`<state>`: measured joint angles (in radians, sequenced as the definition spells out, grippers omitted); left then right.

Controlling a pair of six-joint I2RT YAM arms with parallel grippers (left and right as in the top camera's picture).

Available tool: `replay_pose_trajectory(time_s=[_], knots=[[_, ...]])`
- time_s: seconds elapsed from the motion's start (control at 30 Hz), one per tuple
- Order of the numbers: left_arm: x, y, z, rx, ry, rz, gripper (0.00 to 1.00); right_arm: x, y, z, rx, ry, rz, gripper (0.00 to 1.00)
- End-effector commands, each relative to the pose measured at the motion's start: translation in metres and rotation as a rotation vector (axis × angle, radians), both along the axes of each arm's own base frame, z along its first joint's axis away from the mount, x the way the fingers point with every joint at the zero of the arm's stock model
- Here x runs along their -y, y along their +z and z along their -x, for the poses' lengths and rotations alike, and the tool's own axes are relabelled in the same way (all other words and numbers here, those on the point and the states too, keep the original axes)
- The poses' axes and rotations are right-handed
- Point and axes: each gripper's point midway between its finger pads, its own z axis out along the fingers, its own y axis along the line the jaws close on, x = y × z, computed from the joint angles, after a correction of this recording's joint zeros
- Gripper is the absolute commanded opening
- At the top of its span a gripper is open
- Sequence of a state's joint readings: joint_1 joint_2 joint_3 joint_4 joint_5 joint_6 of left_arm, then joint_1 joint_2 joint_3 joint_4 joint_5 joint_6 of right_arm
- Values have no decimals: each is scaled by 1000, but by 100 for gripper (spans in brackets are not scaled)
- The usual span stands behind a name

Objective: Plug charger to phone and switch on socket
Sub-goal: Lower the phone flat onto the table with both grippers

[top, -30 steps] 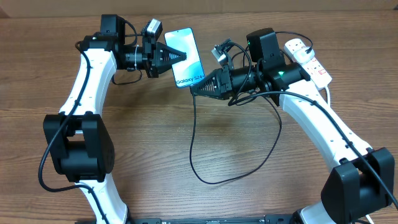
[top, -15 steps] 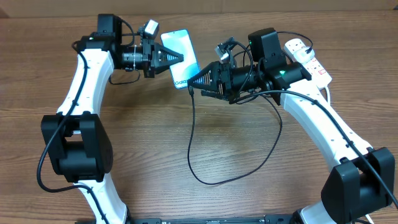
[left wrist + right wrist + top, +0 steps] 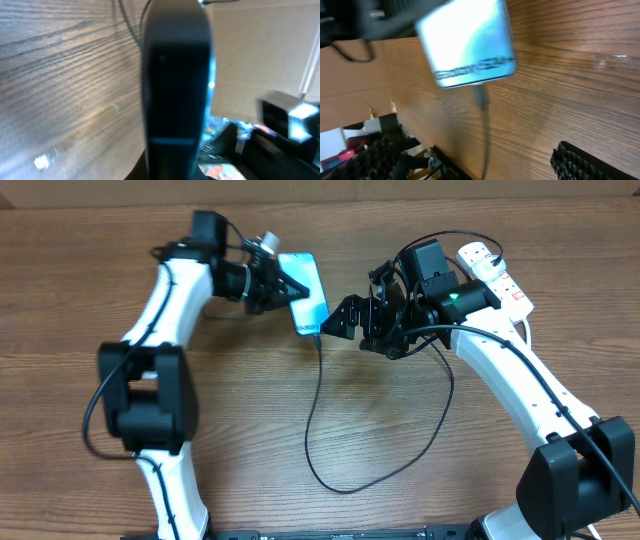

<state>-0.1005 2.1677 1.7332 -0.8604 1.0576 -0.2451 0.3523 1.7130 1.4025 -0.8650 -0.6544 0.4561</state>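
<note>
Now my left gripper [image 3: 293, 286] is clenched on the phone [image 3: 311, 300]. The charger [image 3: 480, 99] is plugged into its lower end. My right gripper [image 3: 337, 320] is released just beside it, with the socket [image 3: 497, 272] well apart.

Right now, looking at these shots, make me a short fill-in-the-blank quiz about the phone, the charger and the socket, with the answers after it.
1. The fingers gripping the phone belong to the ___ arm.
2. The charger trailing from the phone's edge is ___ in colour.
3. The socket lies next to the ___ arm.

Missing words: left, black, right.
</note>
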Motion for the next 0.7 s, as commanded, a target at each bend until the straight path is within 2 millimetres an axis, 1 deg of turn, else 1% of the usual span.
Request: replay_pose_trajectory(time_s=[0.0, 0.17, 0.3, 0.5, 0.67], knots=[[16, -34, 2, -68, -27, 3, 4, 5, -1, -6, 25, -8, 33, 100], [24, -62, 1, -94, -42, -4, 4, 14, -9, -3, 3, -28, 90, 100], [20, -77, -3, -83, -28, -59, 4, 15, -10, -3, -1, -30, 97, 100], [19, -80, -5, -86, -18, -80, 5, 15, -10, -3, -1, -31, 97, 100], [14, -99, 2, -111, -11, -207, 4, 15, -10, -3, -1, -33, 95, 100]])
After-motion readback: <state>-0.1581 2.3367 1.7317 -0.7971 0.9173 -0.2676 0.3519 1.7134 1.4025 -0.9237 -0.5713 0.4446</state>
